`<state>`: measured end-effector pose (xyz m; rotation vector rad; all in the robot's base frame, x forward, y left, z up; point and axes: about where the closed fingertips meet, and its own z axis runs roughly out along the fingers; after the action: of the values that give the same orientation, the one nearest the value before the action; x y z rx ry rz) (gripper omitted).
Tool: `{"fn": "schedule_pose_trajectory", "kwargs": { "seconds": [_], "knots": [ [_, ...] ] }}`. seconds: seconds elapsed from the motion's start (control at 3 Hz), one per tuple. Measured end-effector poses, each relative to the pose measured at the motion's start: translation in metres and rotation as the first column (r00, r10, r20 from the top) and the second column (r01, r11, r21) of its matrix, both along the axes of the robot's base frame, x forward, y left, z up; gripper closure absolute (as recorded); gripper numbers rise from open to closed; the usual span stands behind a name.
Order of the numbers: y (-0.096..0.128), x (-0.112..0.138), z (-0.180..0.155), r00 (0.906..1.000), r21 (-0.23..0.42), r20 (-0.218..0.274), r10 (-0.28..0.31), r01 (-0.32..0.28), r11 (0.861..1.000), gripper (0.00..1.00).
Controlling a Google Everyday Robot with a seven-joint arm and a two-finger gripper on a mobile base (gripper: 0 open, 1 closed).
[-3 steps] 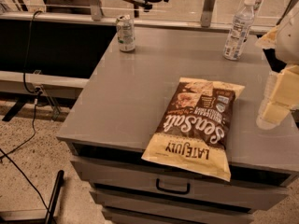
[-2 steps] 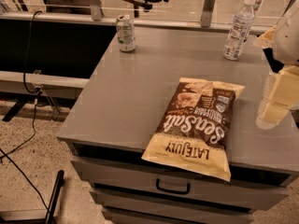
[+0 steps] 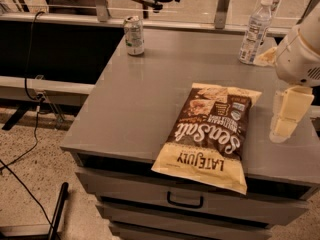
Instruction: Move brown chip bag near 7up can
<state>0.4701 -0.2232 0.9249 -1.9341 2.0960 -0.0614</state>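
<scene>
The brown chip bag lies flat on the grey cabinet top, at the front right, its cream end hanging a little over the front edge. The 7up can stands upright at the far left corner of the top, well apart from the bag. My gripper hangs on the white arm at the right side of the top. It points down, just right of the bag and a little above the surface. It holds nothing that I can see.
A clear plastic water bottle stands at the far right of the top, behind my arm. The cabinet has drawers with a dark handle at the front. Cables run over the floor at the left.
My gripper and arm have shifted slightly left and down. The bag, the can and the bottle have not moved.
</scene>
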Motion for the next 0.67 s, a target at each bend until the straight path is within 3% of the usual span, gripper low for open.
{"fn": "schedule_pose_trajectory", "kwargs": {
  "seconds": [0.33,0.67],
  "knots": [
    [0.000,0.016,-0.033,0.9949,0.033,-0.046,0.090,-0.089,0.996,0.00],
    [0.002,0.030,-0.056,0.9878,0.063,-0.069,0.139,-0.135,0.989,0.00]
  ]
}}
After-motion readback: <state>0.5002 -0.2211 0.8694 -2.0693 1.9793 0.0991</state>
